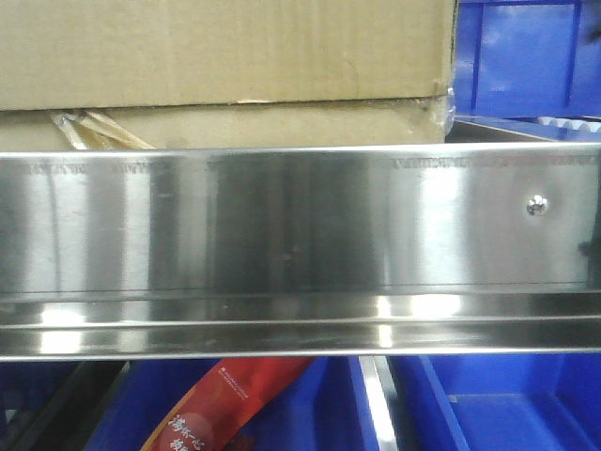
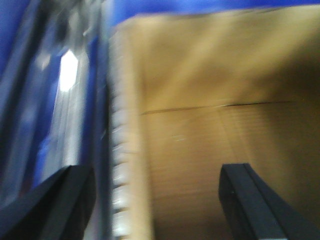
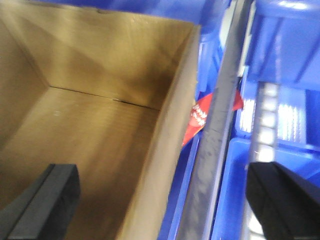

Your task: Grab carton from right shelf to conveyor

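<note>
The carton [image 1: 225,56] is plain brown cardboard with a tuft of yellowish tape [image 1: 94,132], standing on the right shelf behind its shiny steel rail [image 1: 282,225]. In the blurred left wrist view, my left gripper [image 2: 155,172] is open. It straddles the left wall of the open carton [image 2: 210,100], one finger outside and one inside. My right gripper [image 3: 167,172] is also open and straddles the right wall of the carton [image 3: 90,100] the same way. Neither gripper shows in the front view. The conveyor is out of view.
Blue plastic bins [image 1: 526,56] stand beside the carton and on the level below [image 1: 498,404]. A red packet [image 1: 225,404] lies in a lower bin. A grey shelf post [image 3: 220,125] runs close along the carton's right wall, with a blue bin [image 3: 285,50] beyond it.
</note>
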Available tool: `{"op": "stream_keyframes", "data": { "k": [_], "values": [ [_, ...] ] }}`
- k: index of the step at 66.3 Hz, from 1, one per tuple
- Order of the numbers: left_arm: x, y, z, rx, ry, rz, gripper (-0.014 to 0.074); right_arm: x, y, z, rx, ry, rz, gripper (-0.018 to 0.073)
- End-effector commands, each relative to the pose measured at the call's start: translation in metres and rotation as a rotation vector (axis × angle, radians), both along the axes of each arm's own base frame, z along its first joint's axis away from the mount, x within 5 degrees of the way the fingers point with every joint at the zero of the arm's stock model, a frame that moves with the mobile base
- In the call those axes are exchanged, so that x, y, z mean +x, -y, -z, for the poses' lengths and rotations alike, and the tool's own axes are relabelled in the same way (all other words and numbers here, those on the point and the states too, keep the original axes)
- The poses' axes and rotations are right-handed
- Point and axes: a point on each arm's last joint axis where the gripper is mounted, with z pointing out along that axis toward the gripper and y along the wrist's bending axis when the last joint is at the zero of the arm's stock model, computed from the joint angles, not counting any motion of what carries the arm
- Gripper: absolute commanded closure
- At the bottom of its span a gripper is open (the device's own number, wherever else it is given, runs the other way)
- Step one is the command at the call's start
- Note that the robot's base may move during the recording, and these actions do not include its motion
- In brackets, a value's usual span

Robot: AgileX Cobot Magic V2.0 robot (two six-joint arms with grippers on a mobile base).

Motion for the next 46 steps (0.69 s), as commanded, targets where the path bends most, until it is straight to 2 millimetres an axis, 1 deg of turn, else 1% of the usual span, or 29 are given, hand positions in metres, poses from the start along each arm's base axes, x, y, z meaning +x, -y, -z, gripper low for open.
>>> {"op": "stream_keyframes", "data": {
  "k": [1, 6, 15, 23, 26, 30, 32, 33, 36, 37, 38, 39, 41, 42, 43, 45, 46],
  "values": [
    [0.010, -0.004, 0.006, -0.024, -0.018, -0.010, 0.0181, 0.012, -0.005, 0.009, -0.019, -0.011, 0.008, 0.0001],
    [0.019, -0.005, 0.014, -0.016, -0.046, -0.011, 0.0181, 0.024, -0.011, 0.022, -0.035, -0.045, 0.008, 0.0001],
    [0.037, -0.001, 0.032, 0.003, -0.099, -0.005, 0.0181, 0.038, -0.017, 0.039, -0.055, -0.087, 0.007, 0.0001],
    [0.050, 0.000, 0.047, 0.013, -0.139, -0.009, 0.0188, 0.046, -0.021, 0.050, -0.067, -0.112, 0.007, 0.0003],
    [0.053, -0.001, 0.050, 0.014, -0.148, -0.013, 0.0207, 0.050, -0.023, 0.054, -0.073, -0.123, 0.007, 0.0022],
    [0.057, -0.001, 0.055, 0.012, -0.161, -0.014, 0.0263, 0.052, -0.024, 0.059, -0.077, -0.132, 0.007, 0.0090],
    [0.057, -0.002, 0.055, 0.012, -0.161, -0.017, 0.0305, 0.053, -0.024, 0.059, -0.078, -0.134, 0.007, 0.0151],
    [0.058, -0.002, 0.056, 0.012, -0.163, -0.016, 0.0330, 0.053, -0.024, 0.059, -0.078, -0.134, 0.007, 0.0165],
    [0.058, -0.002, 0.056, 0.012, -0.163, -0.018, 0.0430, 0.054, -0.025, 0.060, -0.079, -0.137, 0.007, 0.0282],
    [0.058, -0.002, 0.056, 0.012, -0.163, -0.018, 0.0447, 0.054, -0.025, 0.060, -0.079, -0.137, 0.007, 0.0322],
    [0.058, -0.002, 0.056, 0.012, -0.163, -0.018, 0.0481, 0.054, -0.025, 0.060, -0.079, -0.137, 0.007, 0.0342],
    [0.058, -0.002, 0.056, 0.012, -0.163, -0.018, 0.0517, 0.054, -0.025, 0.060, -0.079, -0.137, 0.007, 0.0407],
    [0.058, -0.003, 0.056, 0.015, -0.163, -0.019, 0.0607, 0.054, -0.025, 0.060, -0.079, -0.137, 0.007, 0.0496],
    [0.058, -0.003, 0.056, 0.015, -0.163, -0.019, 0.0639, 0.053, -0.024, 0.059, -0.078, -0.135, 0.007, 0.0564],
    [0.058, -0.003, 0.056, 0.015, -0.163, -0.019, 0.0640, 0.053, -0.024, 0.059, -0.078, -0.135, 0.007, 0.0608],
    [0.058, -0.003, 0.056, 0.015, -0.163, -0.019, 0.0609, 0.053, -0.024, 0.059, -0.078, -0.134, 0.007, 0.0662],
    [0.058, -0.003, 0.056, 0.015, -0.163, -0.019, 0.0598, 0.052, -0.024, 0.058, -0.077, -0.132, 0.007, 0.0657]
  ]
}}
